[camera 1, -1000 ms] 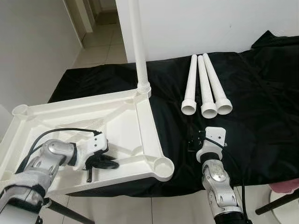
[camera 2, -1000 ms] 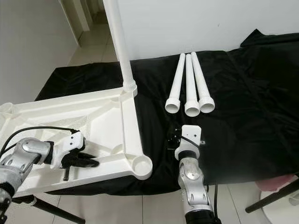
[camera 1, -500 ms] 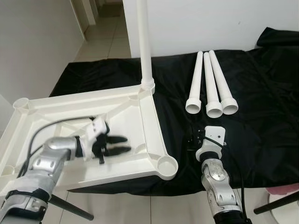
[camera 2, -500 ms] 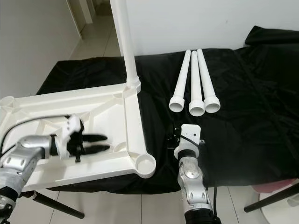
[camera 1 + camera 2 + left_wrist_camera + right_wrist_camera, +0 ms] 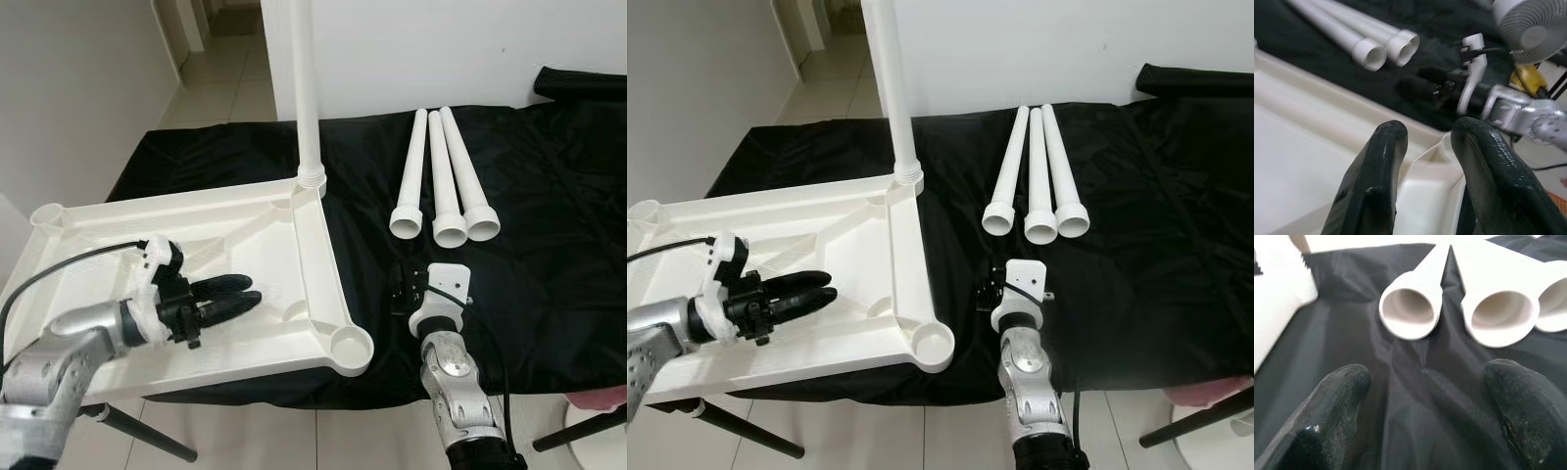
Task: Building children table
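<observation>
Jaws of both grippers stand released: left gripper [image 5: 230, 294] over tabletop [image 5: 294, 255], right gripper [image 5: 1425, 396] facing legs [image 5: 449, 186].

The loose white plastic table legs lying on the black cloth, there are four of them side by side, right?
Not four. Three loose white plastic table legs lie side by side on the black cloth, as the left eye view shows. A fourth leg already stands upright in a corner of the white upturned tabletop.
</observation>
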Robot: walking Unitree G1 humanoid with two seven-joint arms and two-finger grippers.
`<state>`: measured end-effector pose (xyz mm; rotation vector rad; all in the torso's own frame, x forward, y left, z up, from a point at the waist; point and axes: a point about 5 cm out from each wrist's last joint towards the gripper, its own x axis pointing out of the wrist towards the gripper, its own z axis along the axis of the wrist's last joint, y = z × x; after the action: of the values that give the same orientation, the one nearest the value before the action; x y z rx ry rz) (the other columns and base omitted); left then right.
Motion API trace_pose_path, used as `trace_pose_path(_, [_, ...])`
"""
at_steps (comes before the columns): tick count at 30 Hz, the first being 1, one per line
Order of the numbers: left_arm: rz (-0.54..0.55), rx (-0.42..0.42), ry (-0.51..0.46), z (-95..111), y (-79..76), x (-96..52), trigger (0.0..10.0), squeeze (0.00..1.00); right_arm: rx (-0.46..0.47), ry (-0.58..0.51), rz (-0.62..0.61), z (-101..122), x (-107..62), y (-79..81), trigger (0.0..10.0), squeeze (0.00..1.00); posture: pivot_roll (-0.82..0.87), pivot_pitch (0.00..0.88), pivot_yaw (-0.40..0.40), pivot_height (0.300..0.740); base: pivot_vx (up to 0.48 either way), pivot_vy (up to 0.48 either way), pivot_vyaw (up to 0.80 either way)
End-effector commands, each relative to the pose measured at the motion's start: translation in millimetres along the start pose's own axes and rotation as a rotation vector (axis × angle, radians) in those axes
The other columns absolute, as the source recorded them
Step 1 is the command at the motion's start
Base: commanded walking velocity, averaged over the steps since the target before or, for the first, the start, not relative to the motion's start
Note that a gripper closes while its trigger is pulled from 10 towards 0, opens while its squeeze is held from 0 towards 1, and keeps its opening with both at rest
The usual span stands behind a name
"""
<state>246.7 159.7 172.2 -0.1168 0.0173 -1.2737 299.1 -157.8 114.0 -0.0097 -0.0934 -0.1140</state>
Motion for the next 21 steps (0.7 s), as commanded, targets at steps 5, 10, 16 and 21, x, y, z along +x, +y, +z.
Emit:
trace_pose_path(5, [0.114, 0.025, -0.048, -0.8, -11.8, 29.2, 10.0, 0.0, 0.001, -0.031, -0.024, 5.3, 6.3, -1.6, 10.0, 0.0, -0.03, 0.0, 0.104, 0.74, 0.0, 0.0, 0.0])
trace_pose_path(10, [0.234, 0.048, -0.084, -2.3, -8.4, 48.3, 10.0, 0.0, 0.006, -0.051, -0.055, 9.9, 10.0, -5.7, 10.0, 0.0, -0.03, 0.0, 0.098, 0.74, 0.0, 0.0, 0.0])
trace_pose_path(16, [0.426, 0.064, -0.115, -3.7, 4.6, 63.4, 10.0, 0.0, -0.034, -0.075, -0.082, 15.6, 15.3, -12.3, 10.0, 0.0, -0.03, 0.0, 0.081, 0.74, 0.0, 0.0, 0.0])
trace_pose_path(21, [0.616, 0.099, -0.07, -11.5, 24.6, 78.4, 10.0, 0.0, -0.09, -0.083, -0.114, 20.2, 24.3, -23.4, 10.0, 0.0, -0.03, 0.0, 0.067, 0.74, 0.0, 0.0, 0.0])
